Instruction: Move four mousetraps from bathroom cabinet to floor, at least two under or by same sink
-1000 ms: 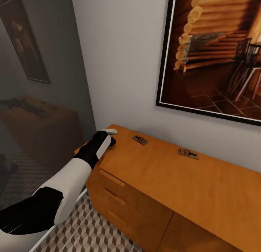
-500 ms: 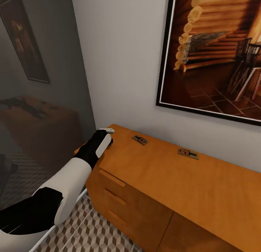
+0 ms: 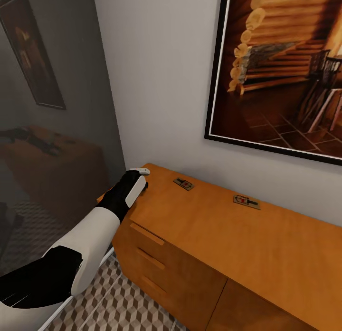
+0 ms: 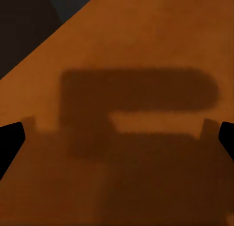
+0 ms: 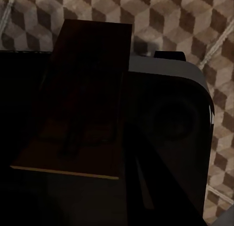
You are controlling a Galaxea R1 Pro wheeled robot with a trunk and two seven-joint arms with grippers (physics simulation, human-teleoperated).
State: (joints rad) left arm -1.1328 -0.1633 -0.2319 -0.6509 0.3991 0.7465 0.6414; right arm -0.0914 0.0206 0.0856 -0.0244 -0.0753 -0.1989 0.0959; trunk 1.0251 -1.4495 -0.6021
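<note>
Two mousetraps lie flat on the orange-brown cabinet point(image 3: 223, 245), one near its left end point(image 3: 183, 183) and one further right point(image 3: 246, 201). My left gripper point(image 3: 144, 177) hovers low over the cabinet's left corner, a short way left of the nearer trap. It is open, and in the left wrist view its dark fingertips point(image 4: 9, 143) stand wide apart over bare wood point(image 4: 122, 50). In the right wrist view a third mousetrap point(image 5: 85, 99) hangs dark and tilted above my base, seemingly gripped by the right gripper. The patterned bathroom floor point(image 5: 185, 21) lies below it.
A large framed picture point(image 3: 285, 69) hangs on the wall above the cabinet. A dark reflective panel point(image 3: 47, 131) stands left of the cabinet. Wooden handles point(image 3: 118, 302) run along the drawer fronts. My dark base point(image 5: 170, 119) sits under the right gripper.
My left gripper edged slightly back toward the cabinet's left corner a second ago and has stayed still since. The traps on the cabinet have not moved.
</note>
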